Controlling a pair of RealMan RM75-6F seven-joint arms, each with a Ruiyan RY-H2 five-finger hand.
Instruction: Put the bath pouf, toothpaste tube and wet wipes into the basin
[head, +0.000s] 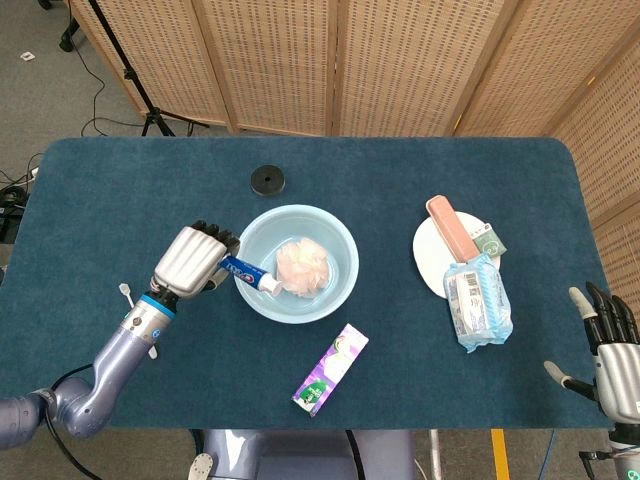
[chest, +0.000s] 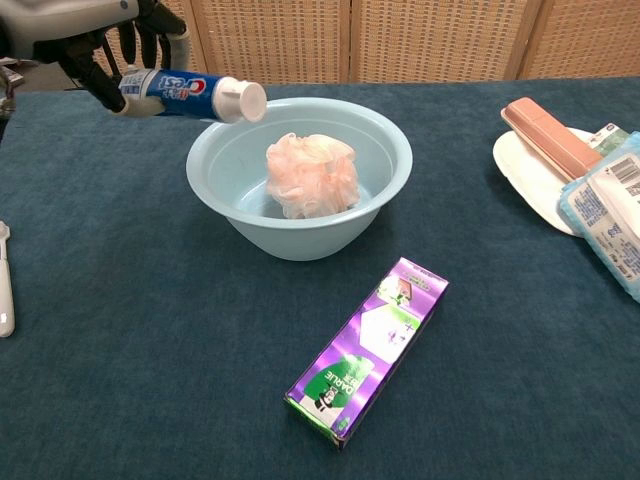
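Gripping the toothpaste tube (chest: 190, 92) in the left robot hand (head: 194, 259) at the upper left of the chest view, cap end well inside the near-left rim of the basin (head: 340, 282), tail end apparently back over it; likely to drop into the basin if let go here. Already in the basin, centre of frame: the bath pouf (chest: 312, 174), liable to bounce a tube landing on it. Lying at right against the white plate (head: 428, 262): the wet wipes (head: 476, 301); idling open-fingered and empty at lower right, the right robot hand (head: 612, 352).
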